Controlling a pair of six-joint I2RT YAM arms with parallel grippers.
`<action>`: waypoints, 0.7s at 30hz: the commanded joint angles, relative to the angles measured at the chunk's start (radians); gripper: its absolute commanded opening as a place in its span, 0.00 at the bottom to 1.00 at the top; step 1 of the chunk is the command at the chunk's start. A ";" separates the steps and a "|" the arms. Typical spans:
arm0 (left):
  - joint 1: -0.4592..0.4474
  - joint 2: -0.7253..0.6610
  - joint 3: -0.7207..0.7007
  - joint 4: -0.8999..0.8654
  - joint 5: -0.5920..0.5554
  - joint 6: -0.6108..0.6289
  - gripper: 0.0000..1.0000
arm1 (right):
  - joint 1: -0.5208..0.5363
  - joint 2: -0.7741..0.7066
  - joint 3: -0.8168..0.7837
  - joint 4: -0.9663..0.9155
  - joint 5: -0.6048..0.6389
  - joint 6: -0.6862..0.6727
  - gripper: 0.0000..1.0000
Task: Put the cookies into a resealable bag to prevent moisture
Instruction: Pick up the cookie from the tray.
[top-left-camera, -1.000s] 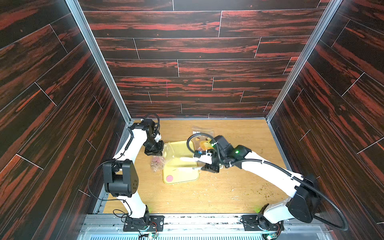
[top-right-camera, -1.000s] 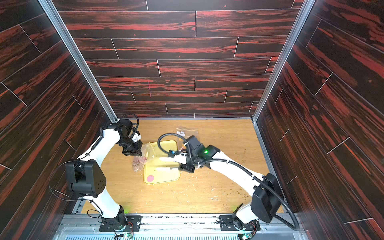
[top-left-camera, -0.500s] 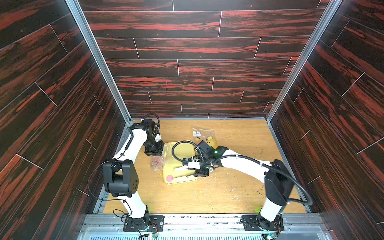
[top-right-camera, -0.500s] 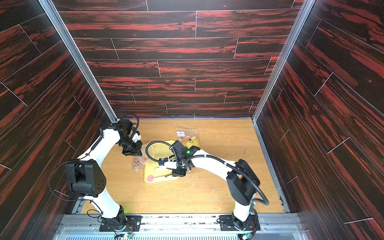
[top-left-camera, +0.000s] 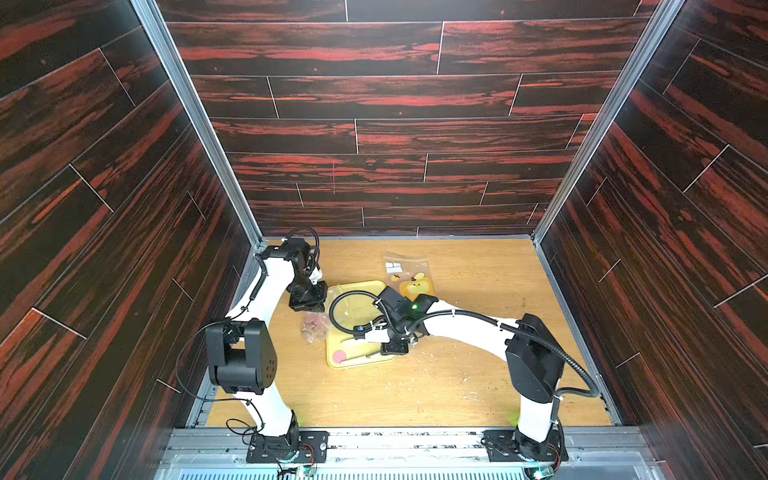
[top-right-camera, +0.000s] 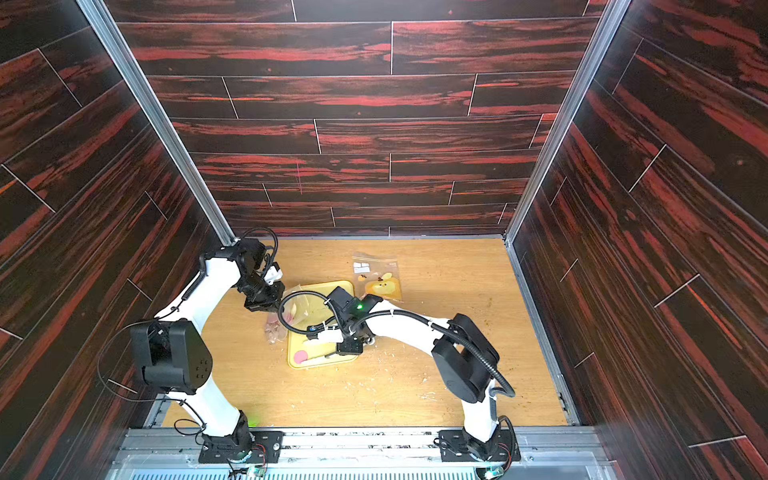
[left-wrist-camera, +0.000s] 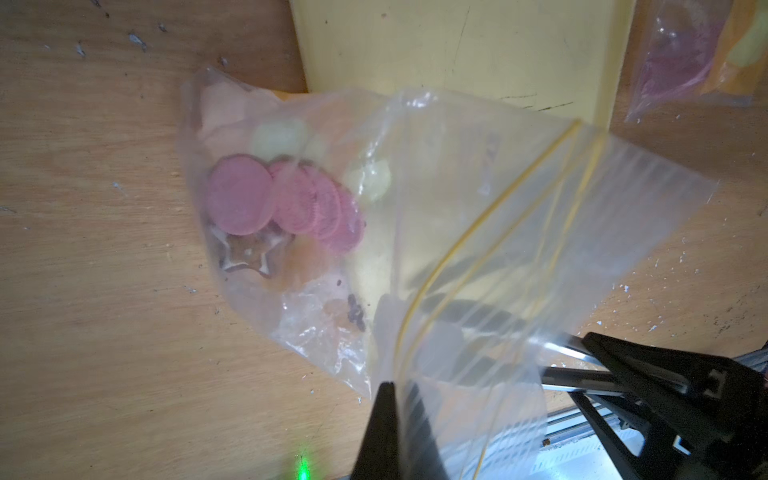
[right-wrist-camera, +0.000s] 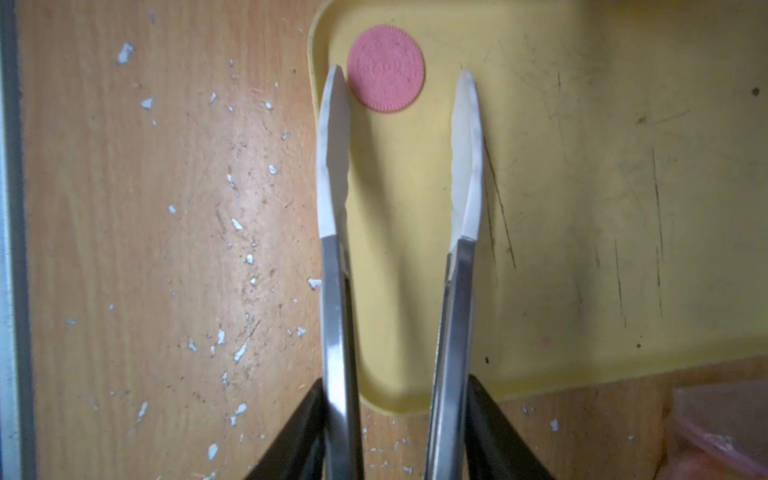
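The left gripper (left-wrist-camera: 397, 399) was closed on the resealable bag (left-wrist-camera: 457, 232), pinching its upper edge beside the yellow zip lines, which were seen apart from each other. In both top views the bag was located just beside the left side of the yellow tray (top-left-camera: 353, 307), between the tray and the left edge of the table (top-left-camera: 457, 374). Several pink cookies (left-wrist-camera: 286, 203) were contained in the lower part of the bag, overlapping one another, together with a brown star-shaped biscuit (left-wrist-camera: 249, 253) and some pale discs (left-wrist-camera: 278, 137).

The right gripper (right-wrist-camera: 395, 380) was clamped on a pair of metal tongs (right-wrist-camera: 336, 291), with one finger against the outside of each arm. The white tips (right-wrist-camera: 467, 145) of the tongs were held apart over the tray. One pink cookie (right-wrist-camera: 385, 68) lay flat in the tray, in the tray corner nearest the front left corner of the table. It was positioned at the ends of the tips, and one tip overlapped its rim in the right wrist view; whether the two touched could not be determined. The same cookie (top-left-camera: 340, 356) was visible in both top views.

A second bag (top-left-camera: 409, 276), printed with a yellow figure, lay flat toward the far edge of the table, beyond the tray. White flakes (right-wrist-camera: 237, 224) were scattered over the table surface.
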 joint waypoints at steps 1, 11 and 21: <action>0.006 -0.004 0.022 -0.036 0.004 0.022 0.00 | 0.019 0.043 0.039 -0.008 -0.013 -0.024 0.51; 0.006 -0.006 0.020 -0.036 0.004 0.024 0.00 | 0.028 0.085 0.085 -0.039 0.024 -0.017 0.45; 0.006 -0.006 0.022 -0.035 0.006 0.023 0.00 | 0.028 0.020 0.054 -0.032 0.083 -0.002 0.40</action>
